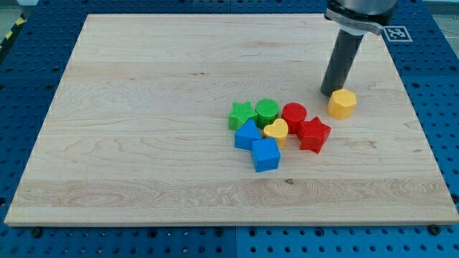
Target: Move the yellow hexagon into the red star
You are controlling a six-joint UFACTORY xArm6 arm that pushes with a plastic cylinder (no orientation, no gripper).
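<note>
The yellow hexagon [342,103] lies on the wooden board at the view's right, apart from the other blocks. The red star [313,134] lies below and to the left of it, at the right end of a cluster. My tip [330,92] rests on the board just above and left of the yellow hexagon, touching or nearly touching its upper left side. The dark rod rises from it toward the view's top.
The cluster holds a red cylinder [293,115], a yellow heart [276,130], a green cylinder [267,110], a green star [242,115], a blue block [248,134] and a blue cube [265,154]. The board's right edge [419,122] is near.
</note>
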